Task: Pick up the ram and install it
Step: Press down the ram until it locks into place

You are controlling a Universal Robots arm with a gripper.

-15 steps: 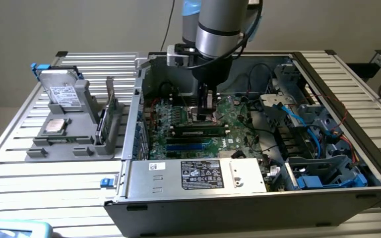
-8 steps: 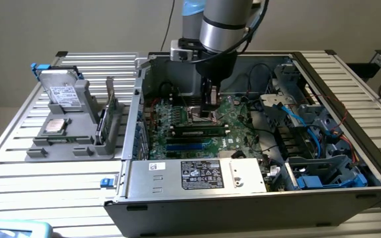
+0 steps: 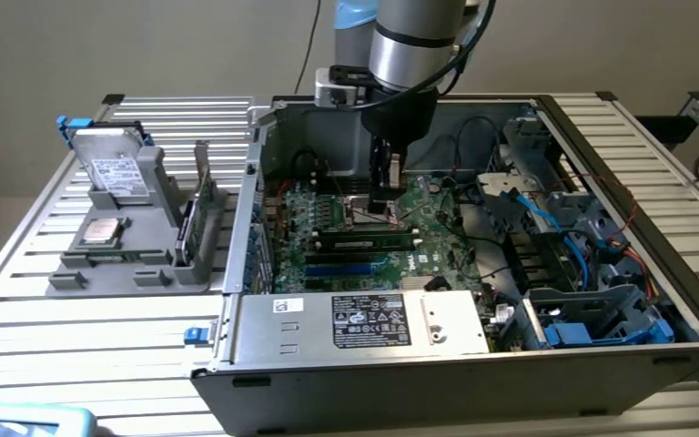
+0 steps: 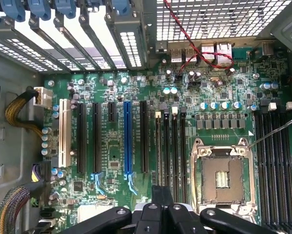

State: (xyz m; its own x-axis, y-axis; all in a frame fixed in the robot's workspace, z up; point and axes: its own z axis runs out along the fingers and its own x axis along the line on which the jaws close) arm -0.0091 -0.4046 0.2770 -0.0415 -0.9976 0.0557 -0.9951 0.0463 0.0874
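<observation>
The gripper is held low over the motherboard, seemingly for slot access; it is shut and empty. The ram seems seated just nearer.

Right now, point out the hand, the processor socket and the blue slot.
hand [image 3: 380, 206], exterior view, its lower tip.
processor socket [image 4: 223, 178], wrist view, its open centre.
blue slot [image 4: 127, 136], wrist view, halfway along its length.
</observation>
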